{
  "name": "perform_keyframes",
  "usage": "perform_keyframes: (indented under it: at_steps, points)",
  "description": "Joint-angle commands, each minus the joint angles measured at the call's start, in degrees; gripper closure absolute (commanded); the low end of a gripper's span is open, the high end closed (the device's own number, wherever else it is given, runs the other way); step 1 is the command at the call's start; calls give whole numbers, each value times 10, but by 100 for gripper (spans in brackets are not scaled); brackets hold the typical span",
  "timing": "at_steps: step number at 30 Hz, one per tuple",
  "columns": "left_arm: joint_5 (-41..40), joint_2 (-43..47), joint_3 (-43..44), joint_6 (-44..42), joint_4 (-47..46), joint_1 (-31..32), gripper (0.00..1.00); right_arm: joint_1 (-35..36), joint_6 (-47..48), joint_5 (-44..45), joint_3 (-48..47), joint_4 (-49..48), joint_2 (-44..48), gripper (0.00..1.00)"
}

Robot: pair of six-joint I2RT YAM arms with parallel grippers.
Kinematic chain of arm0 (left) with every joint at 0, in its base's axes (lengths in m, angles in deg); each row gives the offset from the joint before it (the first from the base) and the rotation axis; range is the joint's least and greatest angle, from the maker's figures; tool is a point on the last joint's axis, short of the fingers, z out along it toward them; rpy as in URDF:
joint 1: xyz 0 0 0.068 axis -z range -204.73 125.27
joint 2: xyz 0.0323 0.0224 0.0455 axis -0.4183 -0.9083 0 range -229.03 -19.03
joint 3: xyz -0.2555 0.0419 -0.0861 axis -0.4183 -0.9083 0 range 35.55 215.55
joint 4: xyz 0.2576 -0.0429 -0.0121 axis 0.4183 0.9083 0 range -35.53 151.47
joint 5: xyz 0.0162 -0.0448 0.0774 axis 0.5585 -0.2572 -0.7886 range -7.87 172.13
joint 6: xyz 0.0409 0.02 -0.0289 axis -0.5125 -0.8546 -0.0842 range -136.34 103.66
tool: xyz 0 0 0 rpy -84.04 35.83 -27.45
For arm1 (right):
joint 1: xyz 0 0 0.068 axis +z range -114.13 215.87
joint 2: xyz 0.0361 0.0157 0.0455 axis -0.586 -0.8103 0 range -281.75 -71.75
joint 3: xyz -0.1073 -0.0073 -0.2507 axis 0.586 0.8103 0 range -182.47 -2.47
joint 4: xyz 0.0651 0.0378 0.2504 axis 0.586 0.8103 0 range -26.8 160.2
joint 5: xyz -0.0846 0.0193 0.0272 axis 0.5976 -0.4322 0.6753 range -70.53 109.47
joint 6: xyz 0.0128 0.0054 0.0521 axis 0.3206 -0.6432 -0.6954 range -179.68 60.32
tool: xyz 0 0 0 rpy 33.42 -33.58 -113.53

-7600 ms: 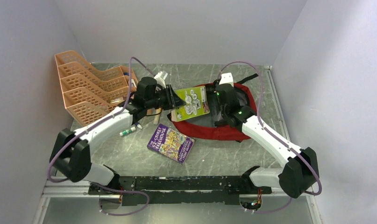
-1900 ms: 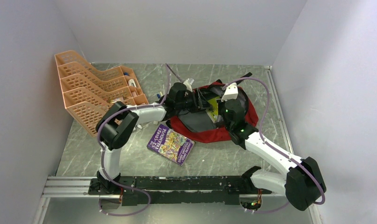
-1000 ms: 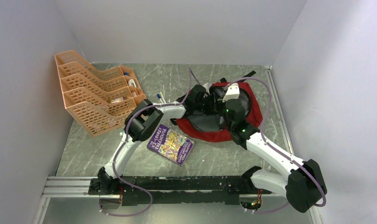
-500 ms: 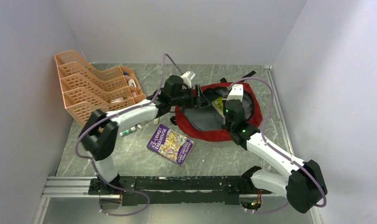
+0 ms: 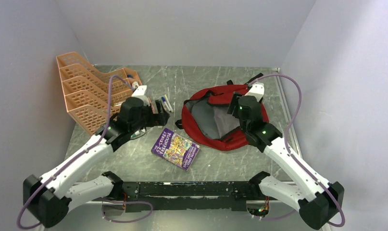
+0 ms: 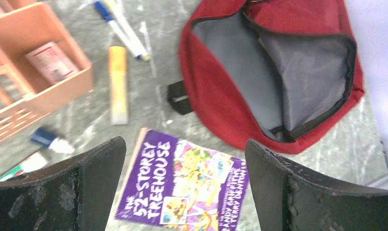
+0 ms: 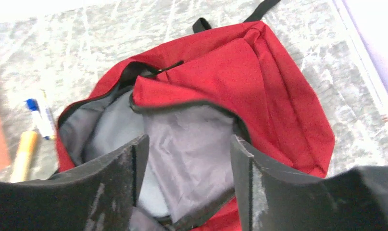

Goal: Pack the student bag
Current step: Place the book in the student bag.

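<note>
Student bag: right half of table, mouth gaping, grey lining exposed; the green booklet carried in seconds ago is no longer visible (judged stowed). Left gripper: withdrawn from the bag, fingers wide apart and empty, near the purple book, the likely next item. Right gripper: fingers apart, over the bag's mouth.

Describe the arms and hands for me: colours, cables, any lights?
The left arm and right arm have white link shells, chunky black joints and a lilac cable looping alongside. The right arm shows small green lights. The left hand and right hand each carry two flat black fingers, scuffed grey at the edges.
</note>
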Motion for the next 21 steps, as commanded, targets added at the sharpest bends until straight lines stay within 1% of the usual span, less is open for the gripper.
perform_keyframes:
  at_steps: [1, 2, 4, 7, 9, 12, 15, 17, 19, 21]
  points:
    - [-81, 63, -36, -21, 85, -12, 2, -3, -72, -45, -43, 104, 23, 30]
    - [-89, 72, -42, -22, 94, -13, 3, -3, -77, -54, -52, 125, 23, 28]
    - [-95, 86, -51, -24, 100, -14, 2, -3, -89, -73, -58, 136, 29, 26]
    - [-91, 91, -59, -39, 96, -15, 2, -3, -66, -138, -36, 111, 49, 24]
    - [-91, 82, -61, -46, 96, -16, 2, -3, -72, -193, -25, 98, 57, 25]
    - [-87, 62, -72, -48, 88, -19, 2, -2, -125, -274, -4, 90, 54, 26]
    - [-61, 27, -68, -44, 79, -29, 2, 11, -197, -336, 33, 77, 46, 26]
    - [-57, 4, -69, -38, 69, -29, 2, 44, -247, -325, 72, 50, 54, 26]
    - [-54, -19, -73, -31, 50, -29, 2, 100, -291, -287, 108, 35, 59, 26]
    - [-44, -40, -79, -24, 27, -29, 2, 141, -338, -252, 131, 21, 59, 25]
